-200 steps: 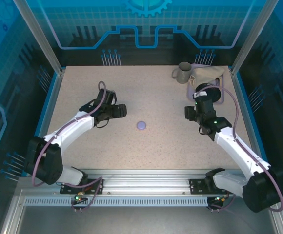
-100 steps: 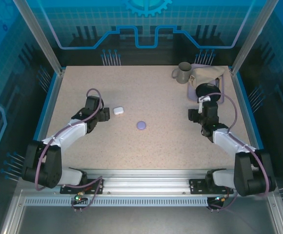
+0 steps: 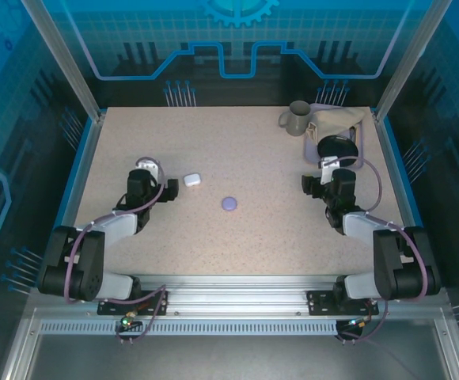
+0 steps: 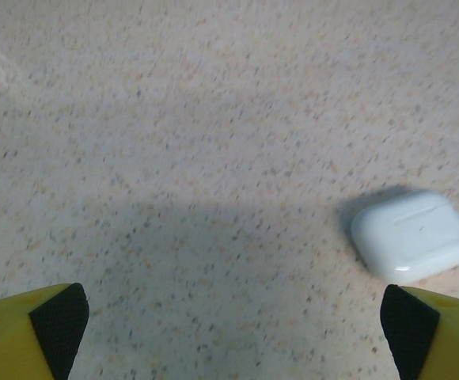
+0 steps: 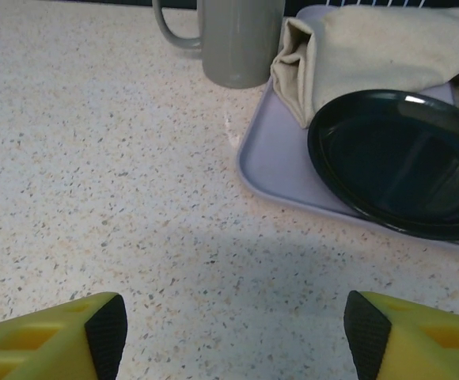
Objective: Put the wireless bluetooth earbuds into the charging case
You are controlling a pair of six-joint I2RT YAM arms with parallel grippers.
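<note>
A speckled surface (image 3: 237,150) was seen from above. A lavender tray (image 5: 271,158) was set in its far right corner, a dark plate (image 5: 403,162) and a folded cloth (image 5: 372,47) were laid on the tray, and a grey mug (image 5: 233,36) was stood just beside the tray's left edge. Both arms were folded low by the near edge, one at each side. The right end effector (image 5: 236,328) was aimed towards the tray corner; its jaws were spread well apart and nothing was held between them. The left end effector (image 4: 233,324) was likewise spread wide and empty, only bare surface being framed by its two fingertips (image 4: 59,317). A round lavender disc (image 3: 229,203) was placed near the middle of the surface. The white charging case (image 4: 412,236) was placed left of centre, roughly between that disc and the left end effector, with its lid shut, so what it held could not be told. In the left wrist view the case was found just ahead of the right-hand fingertip and off to that side, not between the jaws. Its long axis was laid roughly across the line of approach, slightly tilted. The left arm was judged much the nearer, the right being well apart across the surface, so a short sideways shift would be called for before any closing.
</note>
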